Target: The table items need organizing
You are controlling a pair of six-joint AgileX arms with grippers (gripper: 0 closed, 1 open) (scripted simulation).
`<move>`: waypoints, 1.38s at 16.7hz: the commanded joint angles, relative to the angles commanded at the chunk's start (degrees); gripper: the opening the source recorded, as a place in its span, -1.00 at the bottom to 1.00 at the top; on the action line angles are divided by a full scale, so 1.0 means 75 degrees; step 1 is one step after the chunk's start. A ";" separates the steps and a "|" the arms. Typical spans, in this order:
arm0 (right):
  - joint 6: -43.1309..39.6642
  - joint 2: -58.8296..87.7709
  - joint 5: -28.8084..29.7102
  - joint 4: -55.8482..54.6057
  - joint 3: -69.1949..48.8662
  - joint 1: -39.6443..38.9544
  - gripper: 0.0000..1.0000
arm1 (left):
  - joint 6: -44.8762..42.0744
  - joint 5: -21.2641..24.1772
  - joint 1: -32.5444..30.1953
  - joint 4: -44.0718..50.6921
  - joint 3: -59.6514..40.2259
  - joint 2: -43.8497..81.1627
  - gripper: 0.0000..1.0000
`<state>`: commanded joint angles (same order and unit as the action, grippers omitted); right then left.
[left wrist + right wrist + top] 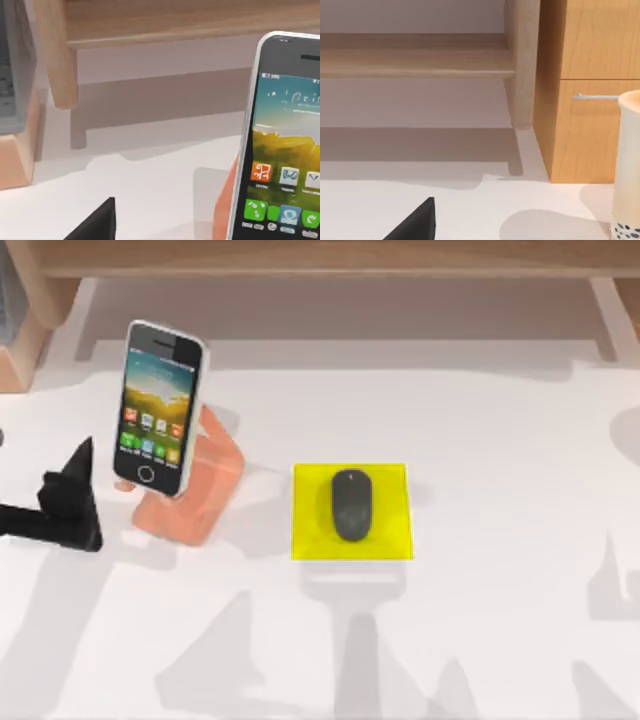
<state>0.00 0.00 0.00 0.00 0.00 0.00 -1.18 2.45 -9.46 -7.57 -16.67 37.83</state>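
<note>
Gripper (80,468) of the left arm sits at the far left of the top view, low over the white desk (500,440), its dark fingers pointing toward the upper part of the frame; whether they are open or closed I cannot tell, and they hold nothing. Just to its right the smartphone (158,408) leans tilted on the salmon-orange stand (205,490), screen of app icons facing up, in the upper left of the frame. In the left wrist view the phone stands close by, apart from the gripper. Toward the centre of the top view lies the yellow pad (390,540), flat on the desk, with the dark grey mouse (351,504) resting on it, well apart from the phone. In the right wrist view a pale cup (627,165) stands beside a wooden cabinet (590,100).
</note>
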 joint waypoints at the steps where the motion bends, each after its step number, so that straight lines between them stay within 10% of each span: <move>1: 0.0000 0.0000 0.0000 0.0000 0.0000 0.0000 1.00 | 0.0020 -0.0036 0.0142 0.0117 0.0253 -0.0570 1.00; 10: 0.0000 0.0000 0.0000 0.0000 0.0000 0.0000 1.00 | 0.0150 -0.0307 0.1186 0.0953 0.2093 -0.4788 1.00; 23: 0.0010 0.1420 -0.0392 -0.0775 0.0056 0.0609 1.00 | 0.0157 -0.0327 0.1262 0.1010 0.2223 -0.5044 1.00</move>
<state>0.08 10.65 -2.94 -5.82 0.42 4.57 0.00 0.00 0.00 0.00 0.00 0.00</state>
